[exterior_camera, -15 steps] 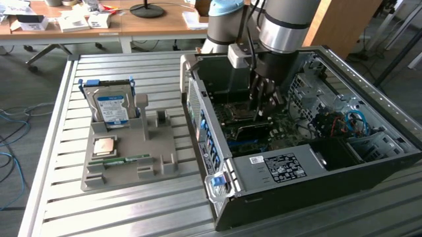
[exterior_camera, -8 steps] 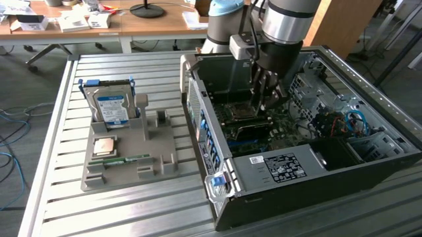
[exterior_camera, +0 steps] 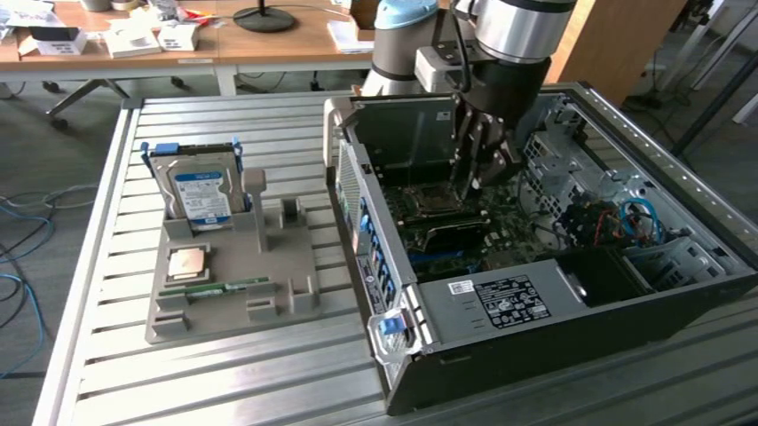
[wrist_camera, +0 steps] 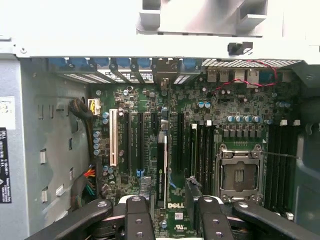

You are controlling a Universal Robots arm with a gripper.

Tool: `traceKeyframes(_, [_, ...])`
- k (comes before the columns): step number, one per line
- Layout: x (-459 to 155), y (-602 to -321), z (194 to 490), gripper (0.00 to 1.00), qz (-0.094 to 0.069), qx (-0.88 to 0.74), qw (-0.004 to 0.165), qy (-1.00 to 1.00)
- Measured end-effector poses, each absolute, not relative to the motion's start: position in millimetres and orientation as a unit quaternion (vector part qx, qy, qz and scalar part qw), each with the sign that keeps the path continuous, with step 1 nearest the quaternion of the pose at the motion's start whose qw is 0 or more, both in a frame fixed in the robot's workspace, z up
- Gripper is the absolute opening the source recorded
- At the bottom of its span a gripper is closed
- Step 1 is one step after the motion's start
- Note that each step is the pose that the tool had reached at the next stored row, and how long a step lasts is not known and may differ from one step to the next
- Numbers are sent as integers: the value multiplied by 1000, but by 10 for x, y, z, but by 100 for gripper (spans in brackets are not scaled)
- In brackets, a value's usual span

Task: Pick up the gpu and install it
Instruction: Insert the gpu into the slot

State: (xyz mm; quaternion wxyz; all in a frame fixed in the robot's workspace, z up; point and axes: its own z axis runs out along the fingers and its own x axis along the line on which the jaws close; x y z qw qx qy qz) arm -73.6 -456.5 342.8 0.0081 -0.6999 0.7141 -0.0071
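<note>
While the arm reaches down into the open computer case (exterior_camera: 474,373), we see the gripper (exterior_camera: 477,182) hanging low over the motherboard (exterior_camera: 474,235), close to the far wall of the case. From the wrist camera the gripper (wrist_camera: 174,202) has its two dark fingers (wrist_camera: 137,217) set wide apart, and we see nothing clamped between them.

We find the gpu (wrist_camera: 162,160) inside the case. It shows edge-on as a thin card with a pale strip along one side, standing upright among the long expansion slots of the motherboard (wrist_camera: 135,100). It lies in line with the gap between the fingers and is not touching either one. We cannot tell whether it is pressed fully home in its slot. The empty processor socket (wrist_camera: 238,175) sits just beside the slots.

On the exterior view's left, well apart from the case, a grey parts fixture (exterior_camera: 290,266) rests on the slatted metal table (exterior_camera: 237,373). It carries an upright hard drive (exterior_camera: 201,191) with a blue-white label at its far end. A square processor chip (exterior_camera: 190,264) and a narrow green memory stick (exterior_camera: 219,287) lie nearer to us.
</note>
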Motion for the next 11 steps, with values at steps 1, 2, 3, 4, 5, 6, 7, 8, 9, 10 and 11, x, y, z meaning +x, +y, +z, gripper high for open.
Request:
traceKeyframes(1, [-735, -4565, 3442, 41, -7, -700, 8, 714])
traceKeyframes(2, [-735, -4565, 3449, 41, -7, -700, 8, 714])
traceKeyframes(3, [-735, -4565, 3448, 41, -7, -700, 8, 714])
traceKeyframes(4, [-736, -4565, 3448, 41, -7, -700, 8, 714])
traceKeyframes(5, [-735, -4565, 3449, 41, -7, -700, 8, 714])
traceKeyframes(6, [-736, -4565, 3449, 41, -7, -700, 8, 714])
traceKeyframes(7, [-736, -4565, 3449, 41, -7, -700, 8, 714])
traceKeyframes(8, [-734, -4565, 3450, 41, -7, -700, 8, 714])
traceKeyframes(9, [-728, -4566, 3451, 41, -7, -700, 8, 714])
traceKeyframes(10, [-722, -4566, 3451, 41, -7, -700, 8, 714])
traceKeyframes(11, [-715, -4566, 3450, 41, -7, -700, 8, 714])
